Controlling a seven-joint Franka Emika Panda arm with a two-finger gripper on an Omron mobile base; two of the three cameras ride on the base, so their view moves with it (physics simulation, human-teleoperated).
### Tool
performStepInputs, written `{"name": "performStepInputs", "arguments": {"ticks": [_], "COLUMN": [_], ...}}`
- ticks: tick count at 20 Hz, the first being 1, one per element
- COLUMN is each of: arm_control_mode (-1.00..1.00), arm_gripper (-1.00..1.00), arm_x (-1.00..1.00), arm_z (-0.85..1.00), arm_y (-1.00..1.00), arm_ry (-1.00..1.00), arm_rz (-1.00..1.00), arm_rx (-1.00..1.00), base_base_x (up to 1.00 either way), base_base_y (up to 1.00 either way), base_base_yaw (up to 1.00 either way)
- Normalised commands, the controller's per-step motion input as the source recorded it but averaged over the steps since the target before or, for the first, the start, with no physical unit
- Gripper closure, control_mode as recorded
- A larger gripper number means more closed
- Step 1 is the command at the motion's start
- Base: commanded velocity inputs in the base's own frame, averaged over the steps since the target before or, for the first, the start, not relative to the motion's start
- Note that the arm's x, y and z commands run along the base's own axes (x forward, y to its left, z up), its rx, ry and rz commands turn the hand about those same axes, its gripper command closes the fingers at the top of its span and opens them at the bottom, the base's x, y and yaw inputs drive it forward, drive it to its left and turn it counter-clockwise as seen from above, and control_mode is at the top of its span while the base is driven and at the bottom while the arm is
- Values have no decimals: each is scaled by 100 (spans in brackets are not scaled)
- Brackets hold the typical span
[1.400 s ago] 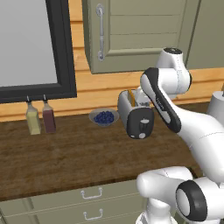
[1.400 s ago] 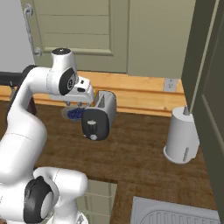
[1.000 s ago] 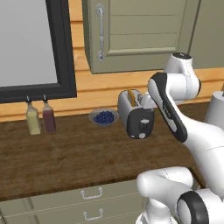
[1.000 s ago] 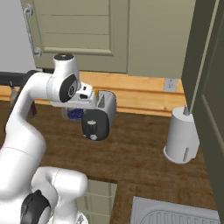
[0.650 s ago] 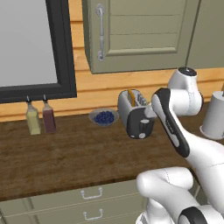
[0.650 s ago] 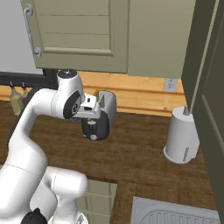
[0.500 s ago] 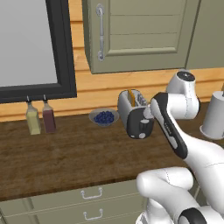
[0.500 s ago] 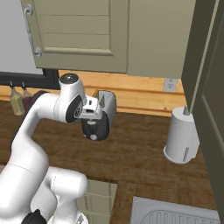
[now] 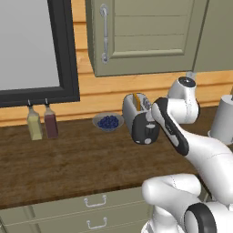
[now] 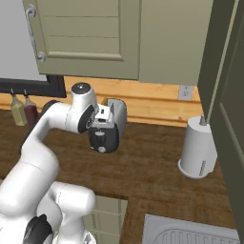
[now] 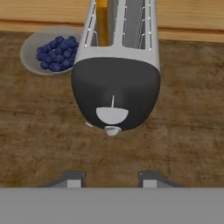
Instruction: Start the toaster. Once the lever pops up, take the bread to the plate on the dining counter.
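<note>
**Fingers parted in front of the toaster's dark end**

Fingertips (image 11: 73,178) rise at the bottom of your hand view with a clear gap between them and nothing inside it, so your gripper (image 11: 109,179) is spread and grasping nothing. Both tips stand short of the toaster (image 11: 114,83), apart from it, over bare wood.

You see the toaster at the centre of the hand view, its dark end panel facing you with a pale lever (image 11: 112,115) on it and a small round knob (image 11: 113,130) just below. Its two slots run away toward the top of the frame. Bread (image 11: 101,22) stands in the left slot, showing as a golden strip at the upper middle; in the left base view the same slice (image 9: 136,102) pokes up from the toaster near the centre of the frame.

A bowl of blue berries (image 11: 48,50) sits at the upper left of the hand view, just beside the toaster. The wooden worktop (image 9: 68,164) carries everything, with drawers along its front at the bottom of the left base view.

Two bottles (image 9: 42,123) stand at the left of the left base view, below a dark-framed window (image 9: 32,45). A tall grey cylinder (image 10: 198,147) stands at the right of the right base view, well apart from the toaster. In that view your arm's white hand covers part of the toaster's near end, at the centre left.
</note>
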Motion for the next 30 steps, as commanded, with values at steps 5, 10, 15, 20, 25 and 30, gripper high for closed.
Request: {"name": "performStepInputs", "arguments": {"ticks": [5, 10, 15, 20, 25, 30], "arm_control_mode": [-100, -100, -100, -100, -100, -100], "arm_gripper": [100, 100, 100, 100, 100, 100], "arm_x": [59, 16, 11, 10, 9, 16], "arm_z": [-12, -34, -28, -13, -19, -16], "arm_y": [0, 1, 5, 10, 9, 1], "arm_ry": [0, 0, 0, 1, 2, 1], "arm_rz": [0, 0, 0, 0, 0, 0], "arm_rx": [1, 0, 0, 0, 0, 0], "base_base_x": [0, 0, 0, 0, 0, 0], "base_base_y": [0, 0, 0, 0, 0, 0], "base_base_yaw": [0, 0, 0, 0, 0, 0]}}
